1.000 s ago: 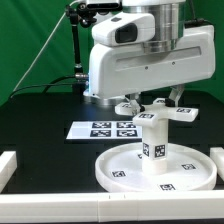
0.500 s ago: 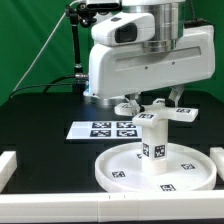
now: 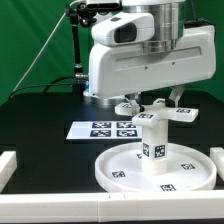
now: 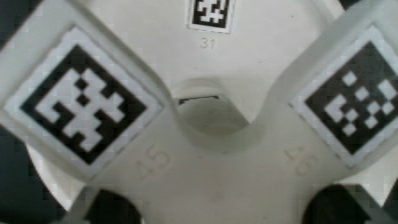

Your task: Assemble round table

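The round disc point(image 3: 112, 172) lies flat on the black table at the front, with tags on its top. The short thick leg point(image 3: 153, 143) stands upright in its middle. My gripper point(image 3: 150, 107) is shut on the cross-shaped foot piece point(image 3: 165, 114) and holds it level right on top of the leg; I cannot tell whether they touch. In the wrist view the foot piece point(image 4: 205, 120) fills the picture, its tagged arms spreading out. My dark fingertips point(image 4: 114, 207) sit on either side of it, and my gripper point(image 4: 231, 207) is closed on its hub.
The marker board point(image 3: 103, 128) lies flat behind the disc, towards the exterior view's left. Plain white bars lie at the exterior view's left edge point(image 3: 7, 166), right edge point(image 3: 217, 157) and along the front point(image 3: 60, 208). The arm's big white body point(image 3: 140, 55) hangs over the disc.
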Controlling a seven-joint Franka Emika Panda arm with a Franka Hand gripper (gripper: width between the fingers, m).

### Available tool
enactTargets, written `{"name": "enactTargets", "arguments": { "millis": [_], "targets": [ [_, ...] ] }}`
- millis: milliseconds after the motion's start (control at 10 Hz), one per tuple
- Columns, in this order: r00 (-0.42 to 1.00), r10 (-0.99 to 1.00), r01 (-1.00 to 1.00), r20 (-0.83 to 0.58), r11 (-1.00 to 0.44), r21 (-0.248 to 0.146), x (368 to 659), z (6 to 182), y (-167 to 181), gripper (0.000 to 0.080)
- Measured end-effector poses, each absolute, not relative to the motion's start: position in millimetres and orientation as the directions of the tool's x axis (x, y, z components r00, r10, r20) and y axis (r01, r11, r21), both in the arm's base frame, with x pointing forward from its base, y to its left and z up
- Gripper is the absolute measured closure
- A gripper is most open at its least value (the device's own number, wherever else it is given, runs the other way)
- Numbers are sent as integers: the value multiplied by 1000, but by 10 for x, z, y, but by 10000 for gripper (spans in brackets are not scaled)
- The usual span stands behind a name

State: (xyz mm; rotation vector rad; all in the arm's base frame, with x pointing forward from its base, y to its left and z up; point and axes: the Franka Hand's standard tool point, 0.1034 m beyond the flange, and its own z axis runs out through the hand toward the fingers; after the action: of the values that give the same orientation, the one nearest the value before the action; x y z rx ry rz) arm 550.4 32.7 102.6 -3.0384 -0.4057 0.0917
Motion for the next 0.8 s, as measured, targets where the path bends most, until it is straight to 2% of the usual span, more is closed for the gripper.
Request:
{"name": "enactTargets", "arguments": {
  "millis": [400,600,800],
  "targets": [
    [981,-187,-191,-45,-976,-102,5549,1021,338,354],
    [917,-394,-398,-61,-912,-97,5539,1018,341,354],
    [805,-588,-593,-79,-798,-110,5549,1013,357,354]
  ]
}}
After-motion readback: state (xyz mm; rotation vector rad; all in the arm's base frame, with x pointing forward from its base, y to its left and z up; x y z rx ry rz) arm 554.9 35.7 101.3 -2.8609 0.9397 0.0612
